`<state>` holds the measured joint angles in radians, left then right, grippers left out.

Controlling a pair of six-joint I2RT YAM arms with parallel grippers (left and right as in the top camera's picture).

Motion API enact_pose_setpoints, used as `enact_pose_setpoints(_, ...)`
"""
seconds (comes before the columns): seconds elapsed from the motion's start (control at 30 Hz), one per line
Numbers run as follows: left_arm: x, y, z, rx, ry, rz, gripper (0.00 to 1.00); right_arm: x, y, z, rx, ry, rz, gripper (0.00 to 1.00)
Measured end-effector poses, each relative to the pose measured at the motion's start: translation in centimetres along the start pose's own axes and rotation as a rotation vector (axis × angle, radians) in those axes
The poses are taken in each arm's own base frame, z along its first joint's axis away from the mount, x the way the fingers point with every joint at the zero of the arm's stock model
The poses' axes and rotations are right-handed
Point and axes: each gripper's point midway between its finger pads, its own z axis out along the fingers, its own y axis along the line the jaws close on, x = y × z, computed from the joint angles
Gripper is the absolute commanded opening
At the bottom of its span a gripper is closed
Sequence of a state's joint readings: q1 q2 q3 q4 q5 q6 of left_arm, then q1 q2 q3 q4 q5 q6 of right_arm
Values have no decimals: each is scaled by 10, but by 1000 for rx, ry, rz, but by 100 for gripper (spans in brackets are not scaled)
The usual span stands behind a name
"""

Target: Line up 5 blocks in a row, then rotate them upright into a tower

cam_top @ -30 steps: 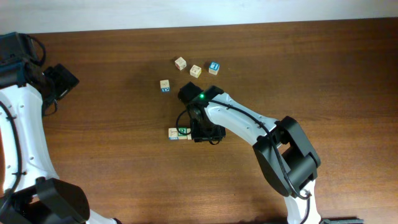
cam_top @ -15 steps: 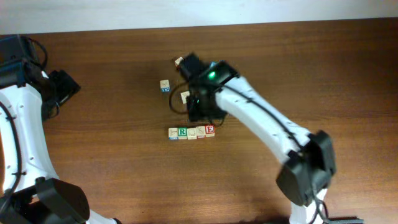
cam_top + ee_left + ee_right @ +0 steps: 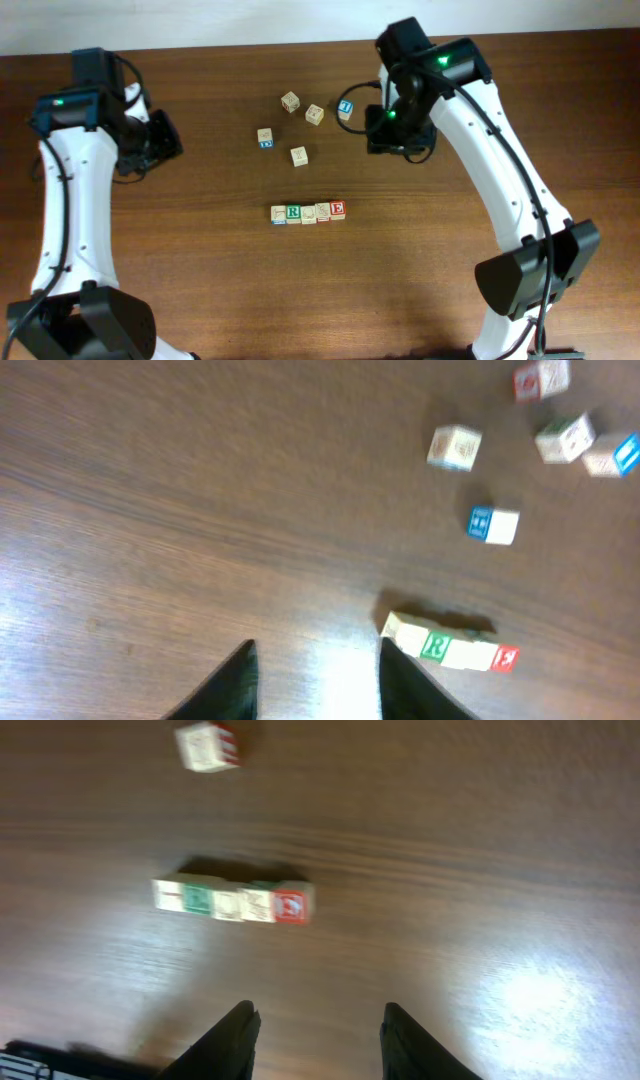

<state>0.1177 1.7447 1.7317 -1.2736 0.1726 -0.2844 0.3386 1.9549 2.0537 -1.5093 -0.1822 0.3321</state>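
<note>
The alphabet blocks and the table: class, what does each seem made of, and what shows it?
Alphabet blocks: likely pale wood, with matte tan faces and painted coloured letters. Table: dark brown wood or wood-look laminate. It shows streaky grain, and a glare patch suggests a smooth, slightly glossy finish.

**Blur, cropping and small print**

Motion blur softens the whole left wrist view. On the row of blocks (image 3: pixel 450 650) the plain faces cannot be read, and the blue-faced block (image 3: pixel 612 455) is cut by the right edge. The left fingers (image 3: pixel 235 685) run off the bottom edge, so their bases are out of sight.

The right wrist view is just as smeared. The red letter at the row's end is illegible, the right fingers (image 3: pixel 232 1042) are cropped at the bottom, and a dark shape (image 3: pixel 40 1055) in the lower-left corner cannot be identified.

In the overhead view the left gripper (image 3: pixel 170 142) and right gripper (image 3: pixel 392 135) are dark masses that hide their own fingers. The loose blocks (image 3: pixel 299 156) carry markings too small to read, and both arms leave the bottom edge.
</note>
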Motion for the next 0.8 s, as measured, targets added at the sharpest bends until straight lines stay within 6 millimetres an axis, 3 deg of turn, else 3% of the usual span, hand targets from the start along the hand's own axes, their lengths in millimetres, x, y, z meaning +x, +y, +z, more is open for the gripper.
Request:
enact_pose_setpoints(0.03,4,-3,4,2,14,6,0,2,-4,8,5,19,6,40)
enact_pose_setpoints(0.17,15,-12,30,9,36,51,0,15,-12,53,4,95,4,35)
enact_pose_setpoints(0.23,18,-15,43,13,38,66,0,21,-14,72,-12,118,7,23)
enact_pose_setpoints(0.4,40,-18,71,9,87,94,0,38,-16,119,-73,162,12,5)
enact_pose_setpoints(0.6,68,-27,106,48,178,141,0,42,-14,154,-146,136,-3,4)
enact_pose_setpoints(0.8,87,-31,141,54,275,162,0,46,-10,171,-201,120,2,5)
